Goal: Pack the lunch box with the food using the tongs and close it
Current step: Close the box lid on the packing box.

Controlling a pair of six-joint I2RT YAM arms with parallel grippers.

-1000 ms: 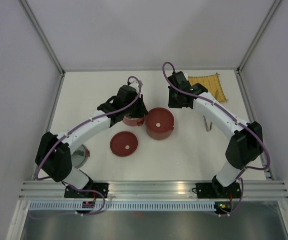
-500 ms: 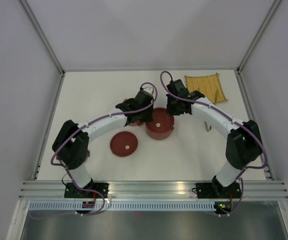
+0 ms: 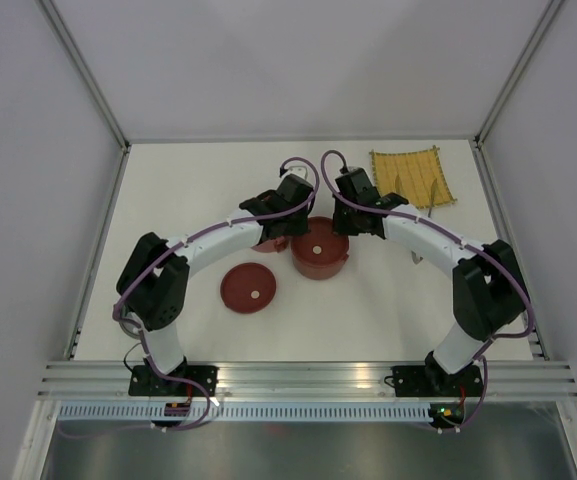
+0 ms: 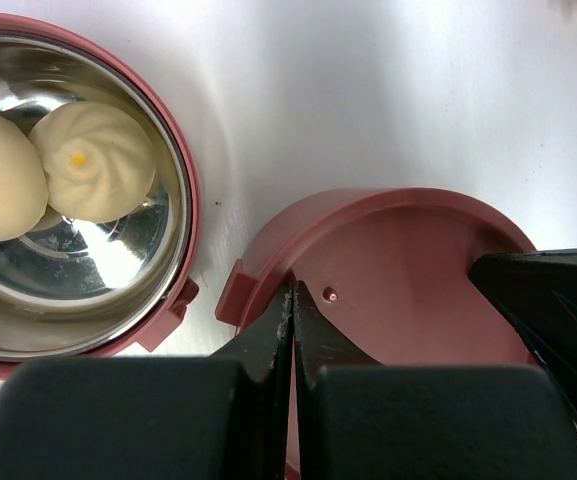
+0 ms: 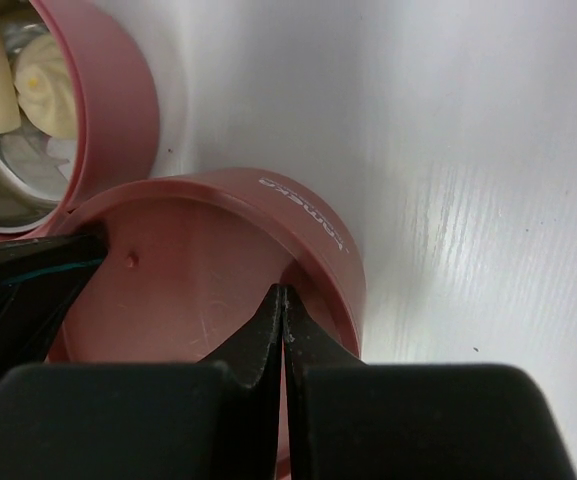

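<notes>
The lunch box shows as two dark-red bowls. One bowl [image 3: 318,258] has its lid [image 4: 408,290] on, with a pale knob in the middle. My left gripper [image 4: 293,292] is shut, its tips resting on the lid's left edge. My right gripper [image 5: 281,293] is shut too, its tips on the lid just inside the right rim. The other bowl [image 4: 183,170] stands open just left of it, mostly under my left arm in the top view. It holds food, two pale round buns [image 4: 93,160]. The tongs [image 3: 415,259] peek out from under my right arm.
A loose red lid [image 3: 249,288] lies flat on the table in front of the open bowl. The yellow woven mat [image 3: 411,177] lies at the back right. Both forearms arch over the table's middle, to either side of the bowls.
Both grippers have come in over the lidded bowl from either side and shut. The left arm swung right off the open bowl. The right arm shifted toward the front, uncovering more of the mat.
</notes>
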